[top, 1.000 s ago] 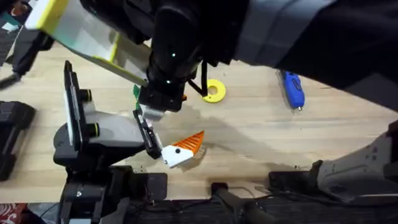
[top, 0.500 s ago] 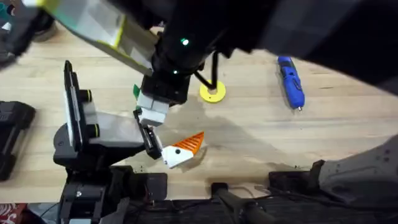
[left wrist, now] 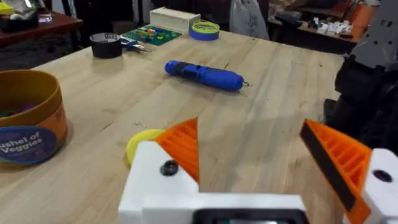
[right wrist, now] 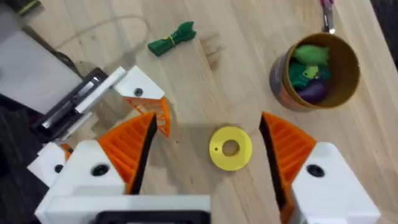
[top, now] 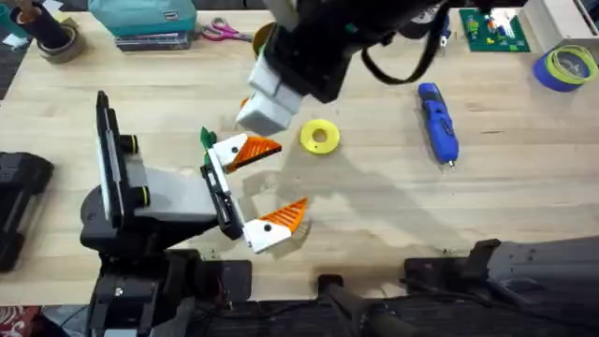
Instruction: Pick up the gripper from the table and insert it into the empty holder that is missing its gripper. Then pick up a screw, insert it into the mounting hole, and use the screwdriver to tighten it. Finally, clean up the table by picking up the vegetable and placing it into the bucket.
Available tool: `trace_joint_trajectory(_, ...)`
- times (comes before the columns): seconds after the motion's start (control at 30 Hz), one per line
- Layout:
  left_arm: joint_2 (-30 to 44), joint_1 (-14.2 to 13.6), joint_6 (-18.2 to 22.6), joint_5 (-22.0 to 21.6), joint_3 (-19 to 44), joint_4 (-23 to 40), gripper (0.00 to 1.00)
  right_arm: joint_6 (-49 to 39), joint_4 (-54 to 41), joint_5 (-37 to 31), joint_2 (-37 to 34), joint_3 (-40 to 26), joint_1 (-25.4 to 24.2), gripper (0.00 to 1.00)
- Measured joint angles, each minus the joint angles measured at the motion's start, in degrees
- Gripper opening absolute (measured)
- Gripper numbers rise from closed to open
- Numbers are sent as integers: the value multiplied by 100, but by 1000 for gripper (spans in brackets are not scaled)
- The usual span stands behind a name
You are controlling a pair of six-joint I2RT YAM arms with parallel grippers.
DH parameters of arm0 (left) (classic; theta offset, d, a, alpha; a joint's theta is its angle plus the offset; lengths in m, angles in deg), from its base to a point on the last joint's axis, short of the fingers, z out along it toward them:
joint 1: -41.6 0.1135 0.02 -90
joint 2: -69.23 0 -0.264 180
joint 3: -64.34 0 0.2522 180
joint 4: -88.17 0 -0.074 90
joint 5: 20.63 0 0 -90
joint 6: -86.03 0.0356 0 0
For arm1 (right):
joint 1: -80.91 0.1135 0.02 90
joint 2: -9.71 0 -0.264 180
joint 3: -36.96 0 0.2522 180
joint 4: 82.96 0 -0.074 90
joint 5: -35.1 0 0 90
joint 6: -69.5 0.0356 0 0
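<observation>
The right claw (right wrist: 208, 132) hangs with its orange pads spread wide and nothing between them, above the bare wood. The yellow ring disc (right wrist: 230, 148) lies right under its gap. A pad of the left claw (right wrist: 163, 124), a small orange ribbed wedge, sits against the white holder (right wrist: 138, 87) just beside this claw's one finger. Whether the wedge is fully seated I cannot tell. The holder is one finger of the left claw (top: 264, 185), which is also spread wide and empty. Its other finger carries its own orange wedge nearer the arm bases. The green vegetable (right wrist: 173, 37) lies on the worktop (top: 374, 201) just beyond the holder, apart from both claws. The bucket (right wrist: 317, 68) stands farther out from the right claw, with green and purple pieces inside it. The screwdriver (top: 438, 122) lies well off to the side of both claws, past the disc, with open wood all round it. The worktop is pale wood, bare but for the yellow disc between the left claw and the screwdriver. Along its far edge stand a teal box (top: 150, 17), a blue tape roll (top: 571, 65) and a green circuit board (top: 491, 28).
</observation>
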Motion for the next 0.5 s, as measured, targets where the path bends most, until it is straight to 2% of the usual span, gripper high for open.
trace_joint_trajectory(0.1,2,0,0,0,0,0,985,-2,184,21,232,318,-163,997)
trace_joint_trajectory(0.23,0,0,2,0,0,0,985,-248,660,388,774,1187,-575,998)
trace_joint_trajectory(0.37,0,0,7,0,0,0,985,-896,999,1191,1309,2068,-1134,998)
trace_joint_trajectory(0.5,1,0,15,0,0,0,985,-1955,1127,2218,1720,2905,-1791,998)
